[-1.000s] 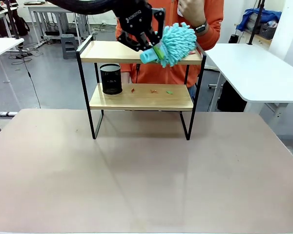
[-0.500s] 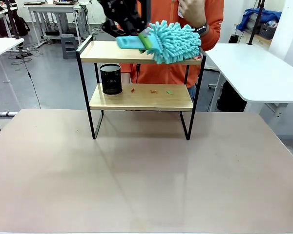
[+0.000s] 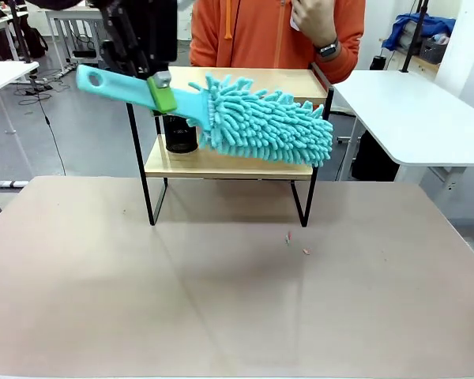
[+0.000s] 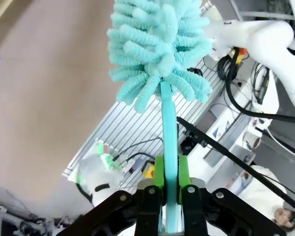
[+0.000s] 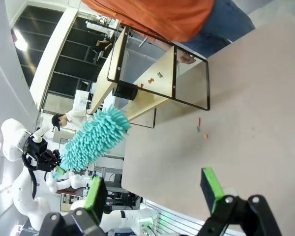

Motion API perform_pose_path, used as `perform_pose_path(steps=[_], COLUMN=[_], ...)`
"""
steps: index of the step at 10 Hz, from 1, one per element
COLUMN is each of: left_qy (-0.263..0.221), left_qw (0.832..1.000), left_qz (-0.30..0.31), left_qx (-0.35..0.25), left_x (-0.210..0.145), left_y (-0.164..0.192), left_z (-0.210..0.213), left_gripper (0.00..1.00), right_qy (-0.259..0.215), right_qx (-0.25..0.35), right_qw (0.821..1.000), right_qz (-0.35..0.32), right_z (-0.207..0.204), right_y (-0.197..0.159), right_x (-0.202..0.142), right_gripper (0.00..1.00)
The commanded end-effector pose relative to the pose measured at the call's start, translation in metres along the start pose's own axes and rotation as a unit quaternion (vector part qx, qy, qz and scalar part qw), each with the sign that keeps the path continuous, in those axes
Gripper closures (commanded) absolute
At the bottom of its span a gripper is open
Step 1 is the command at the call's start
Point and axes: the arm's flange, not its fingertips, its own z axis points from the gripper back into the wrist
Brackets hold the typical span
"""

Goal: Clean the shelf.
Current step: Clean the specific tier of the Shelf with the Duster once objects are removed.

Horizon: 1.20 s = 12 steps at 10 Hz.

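The left gripper (image 3: 159,85) is clamped tight on the flat handle of a turquoise duster (image 3: 265,126), its green pads pressing the handle from both sides just up from the fluffy head; in the left wrist view the same gripper (image 4: 171,181) shows the handle running straight out between its fingers (image 4: 159,176) to the duster (image 4: 160,44). It hangs in front of the shelf's left front corner, level with the top board, and the duster slants down to the right across the front of the shelf (image 3: 257,80), covering most of the lower board. A black mesh cup (image 3: 177,136) stands on the lower board at its left end, partly behind the handle. The right gripper (image 5: 154,191) holds nothing, its jaws spread wide, well back from the shelf (image 5: 148,98) over the table (image 5: 246,108). On the table (image 3: 221,300), just in front of the shelf's right front leg, lie a few small scraps (image 3: 289,238). Three more scraps (image 5: 154,76) lie on the lower board. Behind the shelf stands a person in an orange top (image 3: 257,35), one hand (image 3: 312,16) raised.
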Motion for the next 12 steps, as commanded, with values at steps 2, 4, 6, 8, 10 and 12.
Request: perform_pose_path(steps=[2,4,6,8,10,12], left_qy=[-0.037,-0.093,-0.217,-0.336,-0.423,-0.434], left_qw=[0.999,0.996,0.972,0.924,0.863,0.834], left_qz=[-0.019,0.003,0.072,0.162,0.238,0.289], left_qx=[-0.009,-0.014,-0.056,-0.088,-0.142,-0.179], left_x=[-0.02,-0.039,-0.117,-0.208,-0.282,-0.31], left_y=[0.011,0.023,0.057,0.087,0.119,0.155], left_z=[-0.002,0.013,0.056,0.066,0.044,0.009], left_gripper=[0.88,0.88,0.88,0.88,0.88,0.88], right_qy=[-0.008,-0.008,-0.008,-0.008,-0.008,-0.008], right_qx=[0.011,0.011,0.011,0.011,0.011,0.011], right_qw=[1.0,1.0,1.0,1.0,1.0,1.0], right_qz=[0.012,0.012,0.012,0.012,0.012,0.012], right_z=[-0.002,-0.002,-0.002,-0.002,-0.002,-0.002], right_y=[0.001,0.001,0.001,0.001,0.001,0.001], right_x=[0.003,0.003,0.003,0.003,0.003,0.003], right_gripper=[0.0,0.0,0.0,0.0,0.0,0.0])
